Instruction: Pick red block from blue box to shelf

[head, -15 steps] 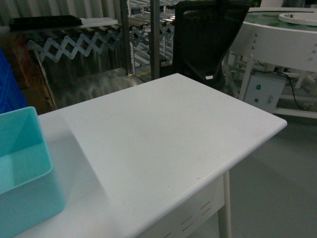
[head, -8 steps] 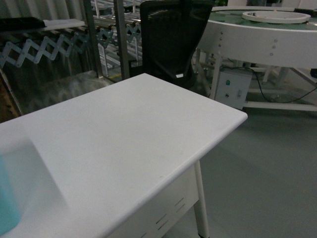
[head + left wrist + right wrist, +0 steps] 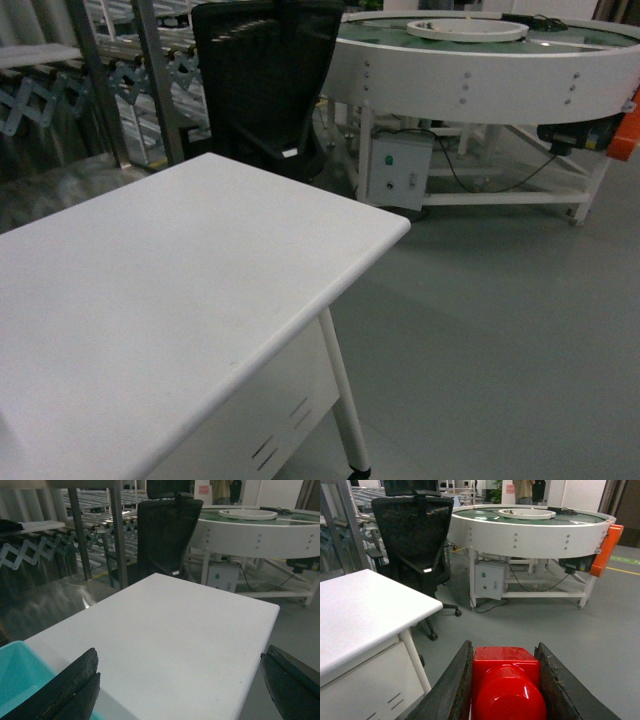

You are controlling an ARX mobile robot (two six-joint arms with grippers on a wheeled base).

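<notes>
Transport step: small glossy red plastic block [image 3: 506, 685] clamped in right end effector [image 3: 505, 682]; left end effector [image 3: 180, 685] wide, empty; next, find shelf.

A white table [image 3: 170, 290] fills the lower left of the head view. Behind it, at the upper middle, stands a black mesh office chair [image 3: 262, 85]. At the upper right is a big round white conveyor [image 3: 480, 70] with a grey control box [image 3: 397, 172] under it. The floor [image 3: 500, 340] is plain grey-green.

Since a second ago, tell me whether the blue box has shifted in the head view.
Yes. It left the frame leftward along with the white table, so the camera swung right.
</notes>
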